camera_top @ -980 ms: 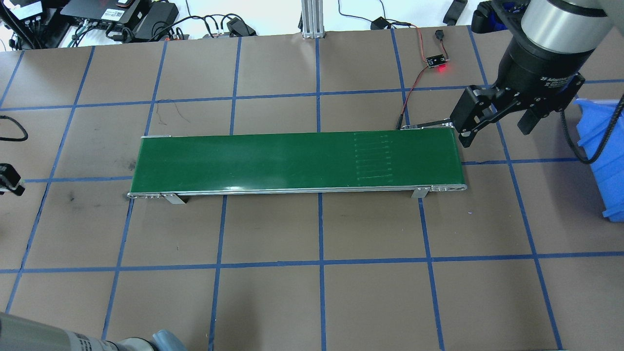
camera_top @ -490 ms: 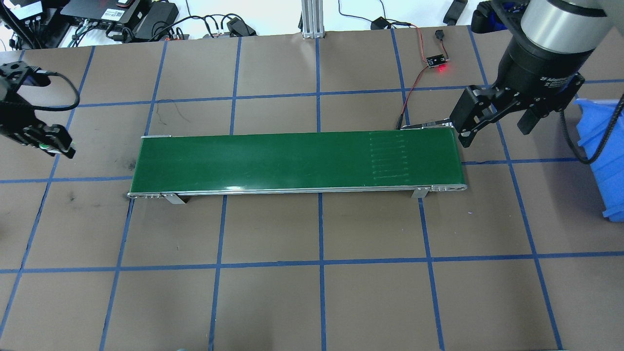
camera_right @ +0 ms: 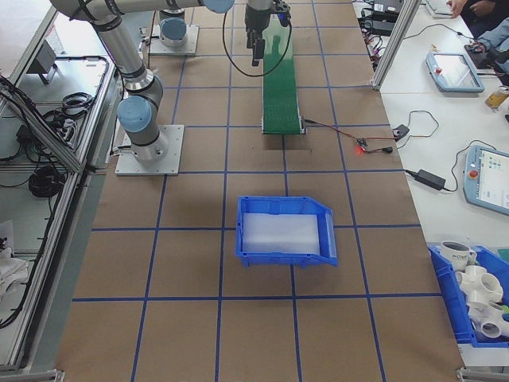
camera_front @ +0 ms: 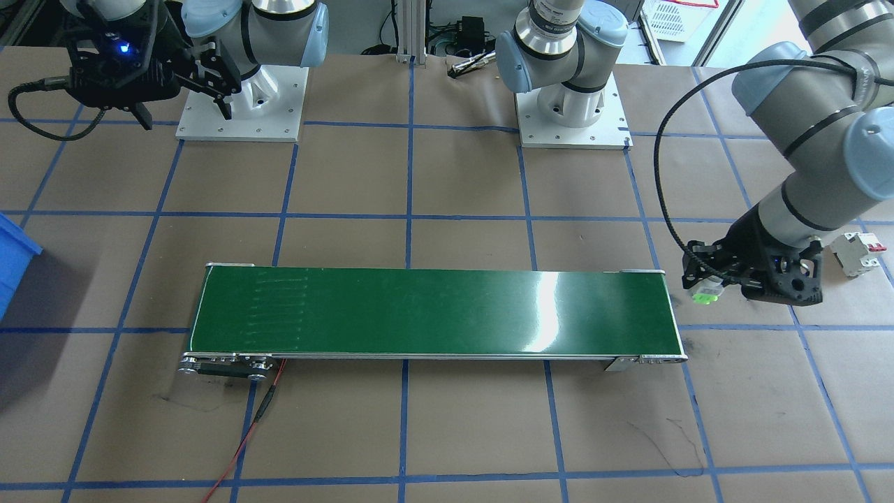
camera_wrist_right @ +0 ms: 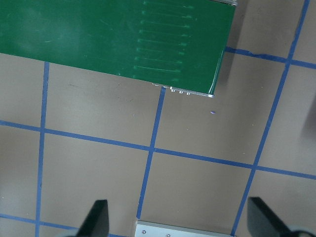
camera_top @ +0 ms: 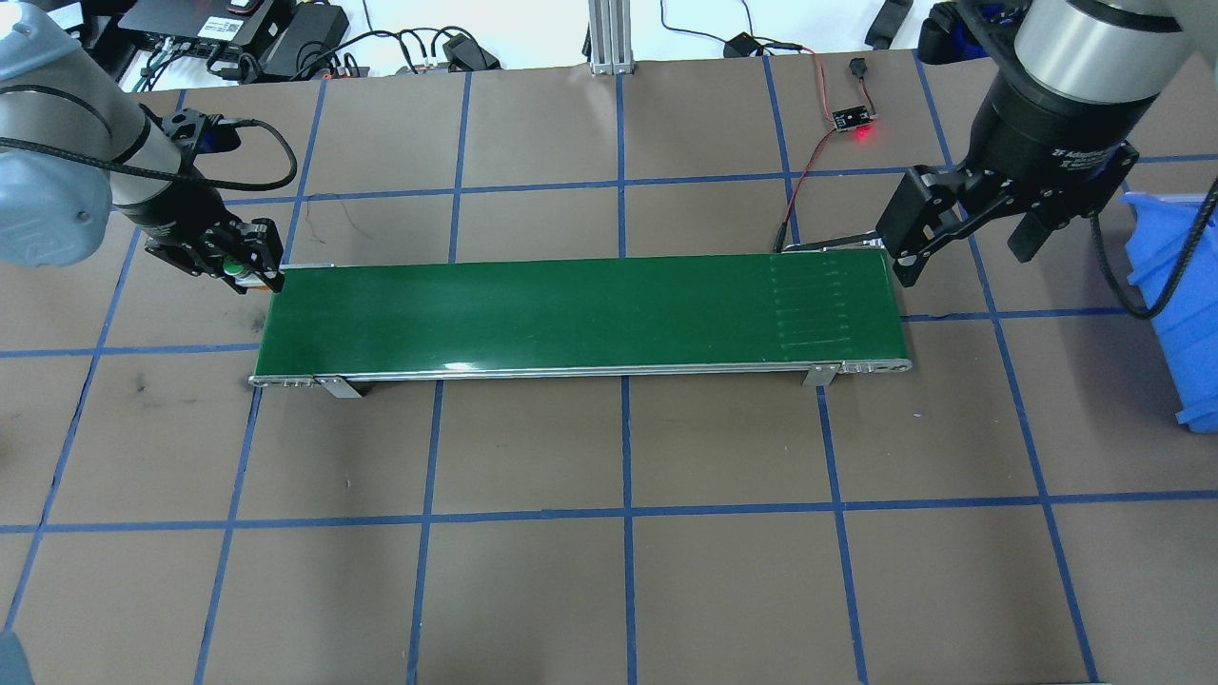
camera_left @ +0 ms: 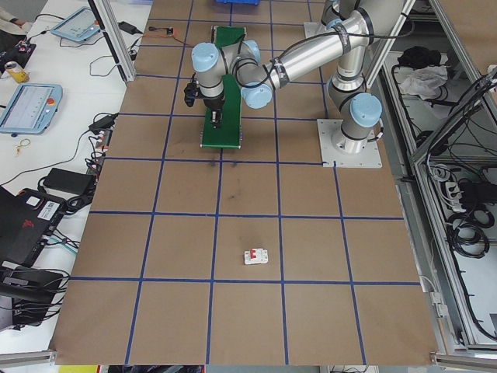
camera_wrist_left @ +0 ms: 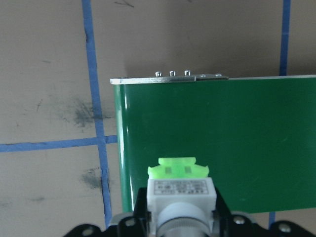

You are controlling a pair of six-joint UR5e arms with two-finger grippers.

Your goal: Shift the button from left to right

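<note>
Green-capped push-button switch with its white-grey blocky body [camera_front: 705, 291] sits clamped between the fingers of the black left gripper [camera_front: 707, 288], hanging just off the left end of the long green conveyor belt [camera_top: 580, 309], not touching it. Over by the belt's other end, the black right gripper [camera_top: 966, 233] hovers above the brown paper-covered table [camera_top: 609, 571], its jaws spread wide with nothing between them.
</note>
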